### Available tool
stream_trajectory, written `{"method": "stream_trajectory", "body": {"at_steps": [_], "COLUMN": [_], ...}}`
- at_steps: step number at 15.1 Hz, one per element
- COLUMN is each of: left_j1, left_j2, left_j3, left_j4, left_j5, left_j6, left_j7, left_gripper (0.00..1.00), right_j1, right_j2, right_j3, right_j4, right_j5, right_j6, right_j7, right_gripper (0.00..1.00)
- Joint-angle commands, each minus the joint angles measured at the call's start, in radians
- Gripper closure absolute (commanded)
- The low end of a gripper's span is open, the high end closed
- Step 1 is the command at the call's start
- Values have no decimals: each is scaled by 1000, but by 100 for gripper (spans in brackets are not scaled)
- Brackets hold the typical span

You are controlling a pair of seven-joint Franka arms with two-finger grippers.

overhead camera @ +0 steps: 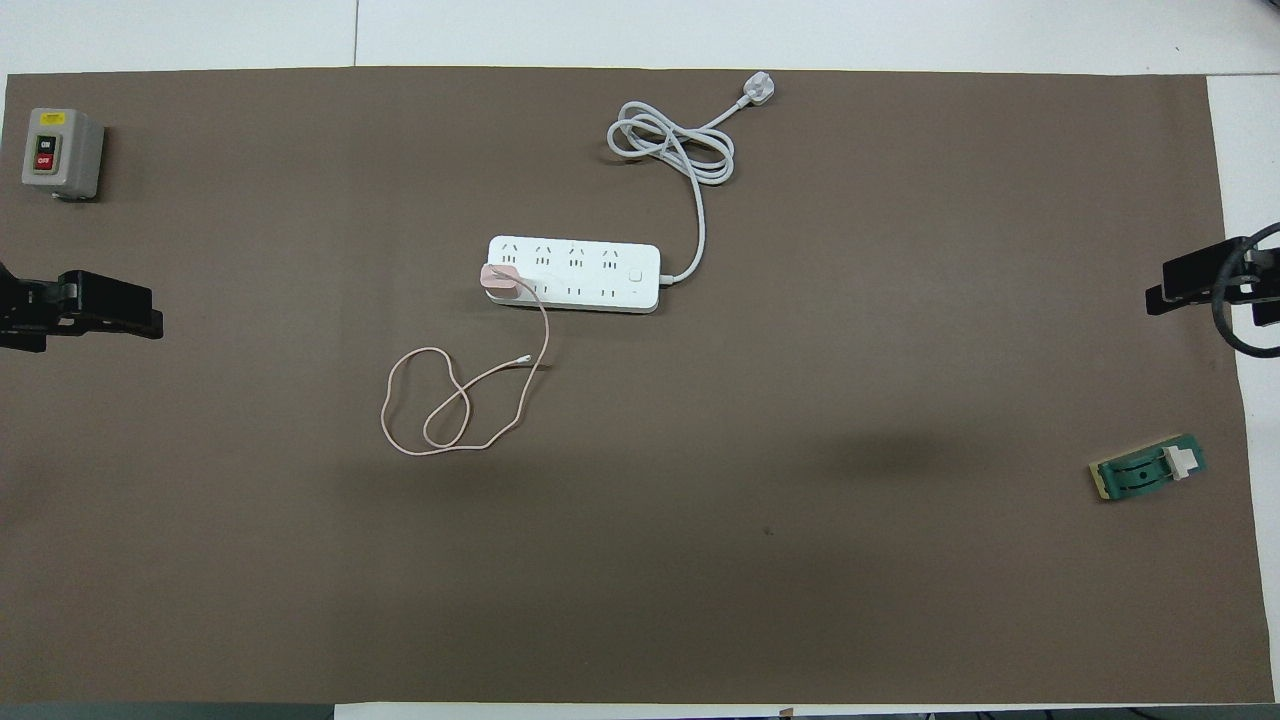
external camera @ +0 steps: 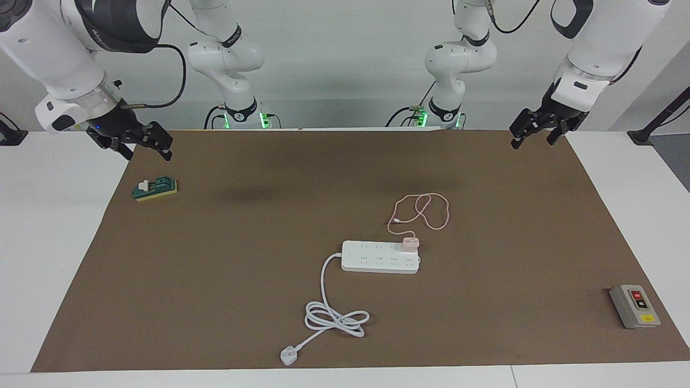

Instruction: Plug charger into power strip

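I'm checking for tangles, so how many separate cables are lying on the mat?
2: the charger's pink cable looped nearer the robots than the power strip; the strip's white cord coiled farther out.

Little lettering can be made out. On the grey switch box [overhead camera: 60, 152], which lies at the left arm's end of the table, a black button marked "ON" and a red button just beside it marked "OFF" are seen in the overhead view; a yellow label is fixed above them, but its print cannot be read. In the facing view the same box [external camera: 634, 306] shows only the red, black and yellow patches, with no letters legible. Nothing readable is found on the power strip [overhead camera: 574, 273].
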Motion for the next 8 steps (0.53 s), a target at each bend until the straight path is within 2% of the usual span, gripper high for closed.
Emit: {"method": "stream_trajectory", "body": {"at_steps": [1,8], "left_j1": [12,18], "left_j2": [-15,-15], "left_j3": [-9,-9], "left_j4": [-1,4], "left_j5": [4,3], "left_j6": [-13,-16], "left_j7": [27,59], "left_gripper": [0,0], "right_j1": [-10,-10], "right_j2": [-5,-5], "right_j3": [6,6], "right_j4": [4,4], "right_j5": [-18,-18], "right_j6": [-19,-19], "right_j7": [-14,-14], "right_gripper": [0,0]}}
